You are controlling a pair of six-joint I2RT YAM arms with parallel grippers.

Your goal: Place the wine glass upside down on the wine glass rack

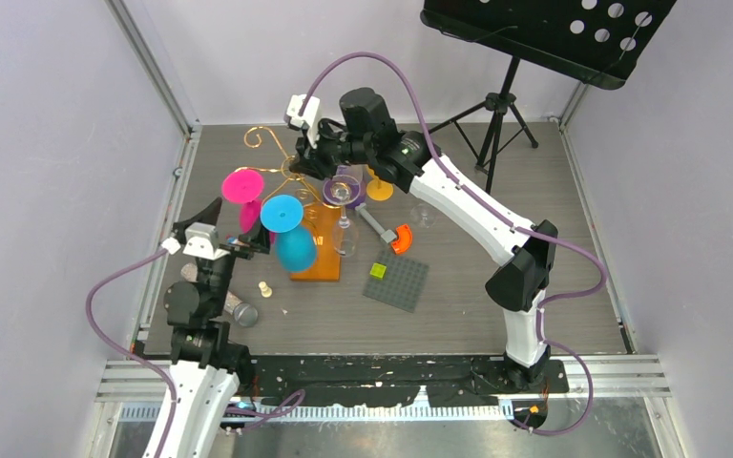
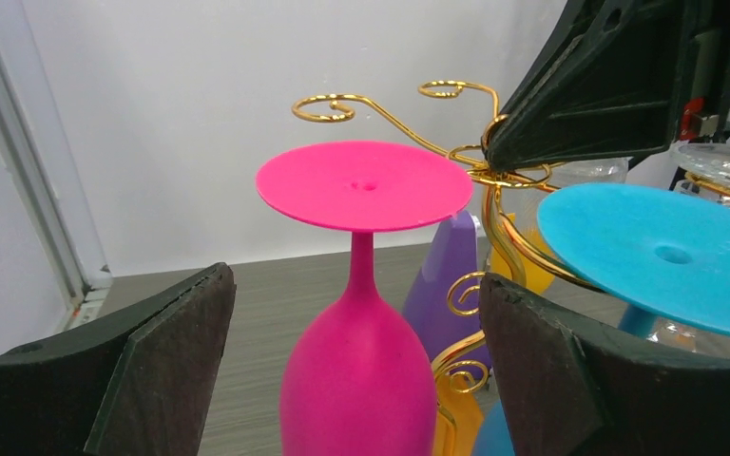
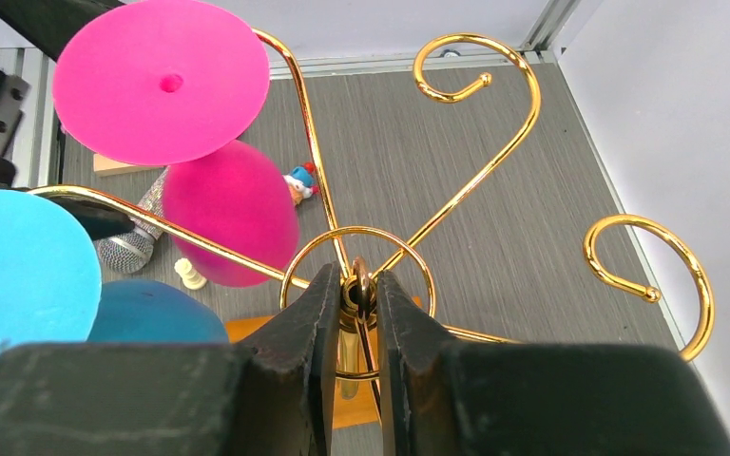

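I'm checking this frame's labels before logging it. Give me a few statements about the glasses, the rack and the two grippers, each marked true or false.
1. The pink wine glass hangs upside down, foot uppermost. True.
2. The blue wine glass lies on its side on the table. False: it hangs on the wine glass rack, foot up.
3. The right gripper holds a glass. False: it is shut on the top of the rack's central stem.
4. The left gripper is clamped on the pink wine glass. False: it is open, with a finger on either side of the glass and apart from it.
5. A black music stand stands at the far right. True.
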